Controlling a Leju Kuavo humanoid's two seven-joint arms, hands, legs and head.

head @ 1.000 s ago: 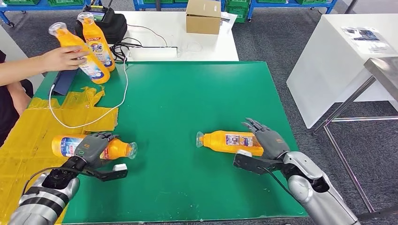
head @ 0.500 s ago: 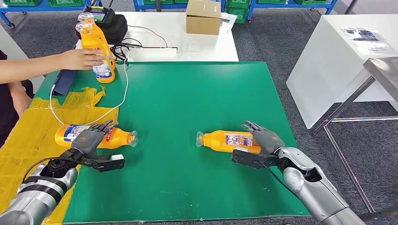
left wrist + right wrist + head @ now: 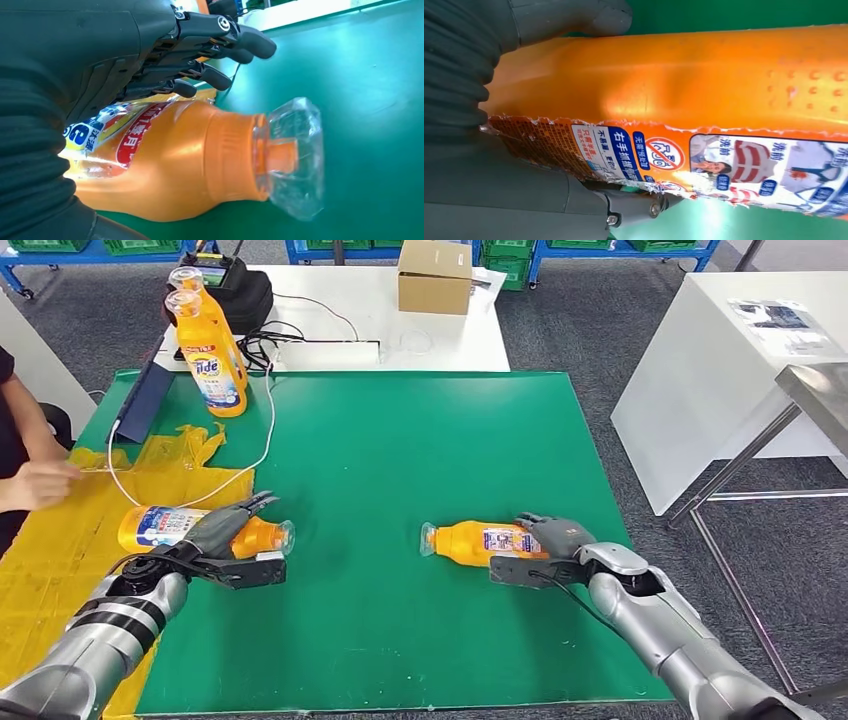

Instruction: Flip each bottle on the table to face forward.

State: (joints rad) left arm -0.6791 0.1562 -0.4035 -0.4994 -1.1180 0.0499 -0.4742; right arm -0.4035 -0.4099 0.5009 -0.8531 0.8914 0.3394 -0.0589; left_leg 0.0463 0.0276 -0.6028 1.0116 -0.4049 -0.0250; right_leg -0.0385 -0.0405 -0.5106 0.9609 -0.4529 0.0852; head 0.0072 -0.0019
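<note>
I read this as a robotics test lab or workshop floor. Grey carpet tiles (image 3: 590, 330) run under plain white tables (image 3: 400, 340), and a green mat (image 3: 400, 470) covers my work table. Blue racks with green crates (image 3: 600, 248) line the far wall. A cardboard box (image 3: 434, 275), a black power unit (image 3: 235, 290) and loose cables (image 3: 262, 430) lie about

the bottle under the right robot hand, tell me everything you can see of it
The orange bottle lies on its side on the green mat, with its clear cap pointing toward the left robot hand's side. It looks like glossy plastic with raised dots on one face. Its printed label, torn along its edges, faces up. The right robot hand grips its base end, thumb and fingers on opposite faces.
</note>
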